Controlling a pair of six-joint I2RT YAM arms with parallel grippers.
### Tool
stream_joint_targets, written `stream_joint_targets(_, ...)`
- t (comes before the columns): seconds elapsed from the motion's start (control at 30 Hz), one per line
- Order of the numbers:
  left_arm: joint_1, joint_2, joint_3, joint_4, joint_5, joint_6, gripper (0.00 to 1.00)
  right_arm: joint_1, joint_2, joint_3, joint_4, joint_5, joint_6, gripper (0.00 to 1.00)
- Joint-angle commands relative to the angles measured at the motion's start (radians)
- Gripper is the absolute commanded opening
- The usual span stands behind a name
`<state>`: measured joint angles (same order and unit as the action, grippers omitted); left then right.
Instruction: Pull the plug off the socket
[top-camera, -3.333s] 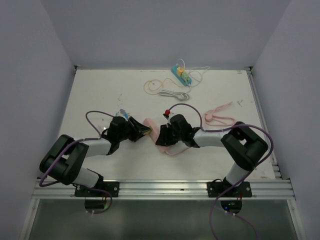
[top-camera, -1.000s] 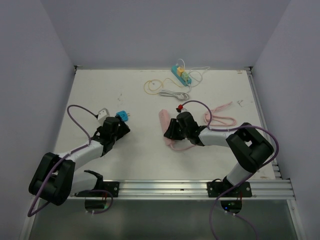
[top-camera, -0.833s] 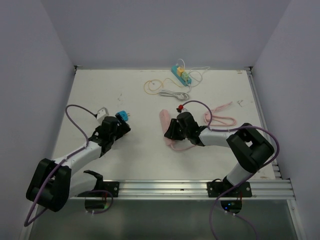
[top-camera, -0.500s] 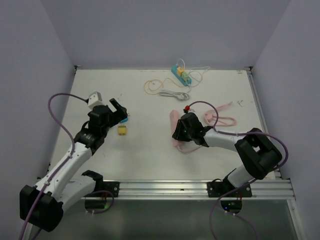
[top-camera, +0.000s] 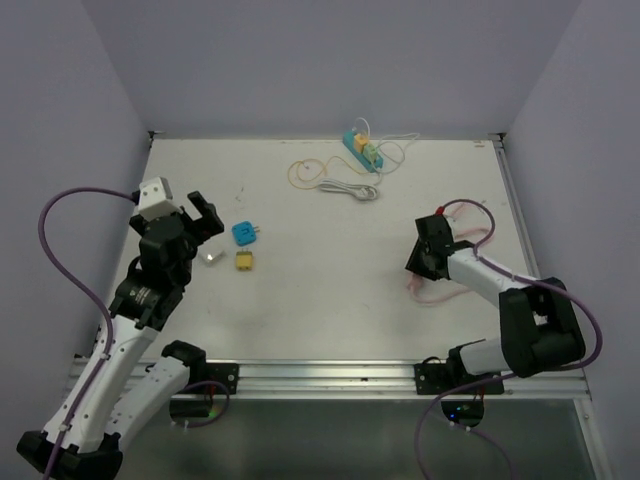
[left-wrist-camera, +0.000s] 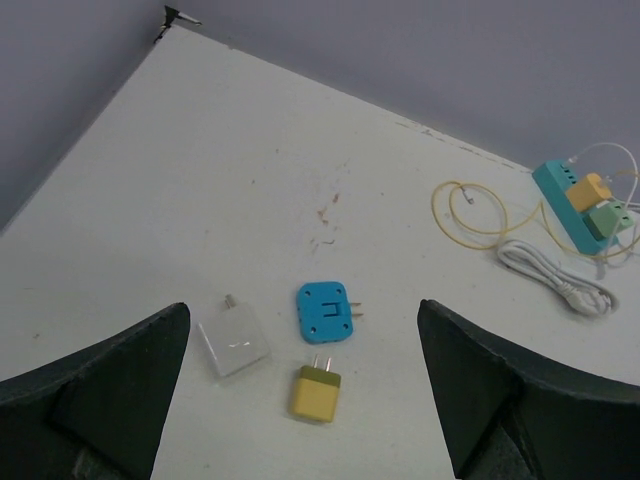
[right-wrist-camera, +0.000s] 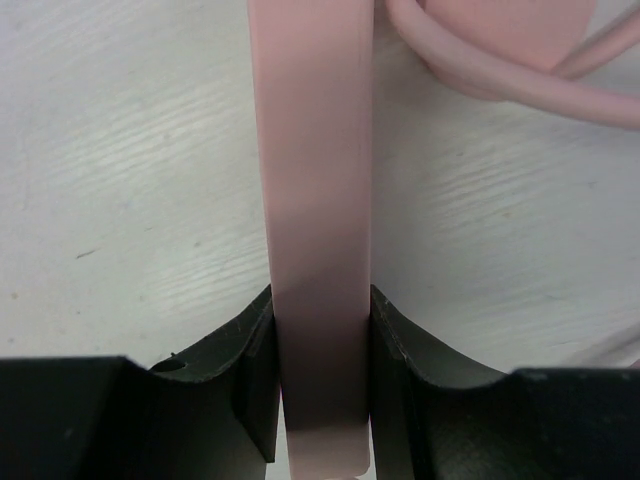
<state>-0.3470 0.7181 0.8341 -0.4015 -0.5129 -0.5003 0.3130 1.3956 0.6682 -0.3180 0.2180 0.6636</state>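
We log the left gripper (top-camera: 203, 212) above the table (top-camera: 330, 300), fingers spread wide, beside it clear plug (left-wrist-camera: 233, 338), blue plug (left-wrist-camera: 325, 311), yellow plug (left-wrist-camera: 314, 391) lying loose together, far right the right gripper (right-wrist-camera: 320, 345) clenched on the pink socket strip (right-wrist-camera: 312, 150).

Teal power strip (top-camera: 362, 150), white cable (top-camera: 343, 187), yellow wire loop (top-camera: 292, 173).
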Motion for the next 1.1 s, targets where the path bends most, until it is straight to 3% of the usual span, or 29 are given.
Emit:
stream_joint_targets(0.0, 0.009, -0.054, -0.051, -0.014, -0.107, 0.114, 1.0, -0.109, 0.0, 0.045, -0.084, 0.012, -0.042, 0.0)
stream_joint_targets(0.27, 0.009, -0.144, -0.151, 0.027, -0.111, 0.121, 1.0, -0.297, 0.016, 0.074, -0.098, -0.035, -0.091, 0.0)
stream_joint_targets(0.53, 0.009, -0.124, -0.164, 0.033, -0.092, 0.123, 1.0, -0.354, -0.009, 0.093, -0.154, 0.037, -0.13, 0.0)
stream_joint_targets(0.63, 0.009, -0.128, -0.167, 0.035, -0.084, 0.123, 1.0, -0.359, -0.017, 0.103, -0.171, 0.038, -0.128, 0.14)
stream_joint_targets(0.8, 0.009, -0.12, -0.17, 0.038, -0.078, 0.123, 0.99, -0.359, -0.043, 0.134, -0.179, 0.009, -0.156, 0.27)
stream_joint_targets(0.93, 0.009, -0.117, -0.17, 0.038, -0.073, 0.123, 1.0, -0.361, -0.058, 0.174, -0.197, -0.018, -0.186, 0.49)
stream_joint_targets(1.07, 0.009, -0.115, -0.17, 0.036, -0.07, 0.123, 1.0, -0.361, -0.096, 0.194, -0.205, -0.055, -0.209, 0.63)
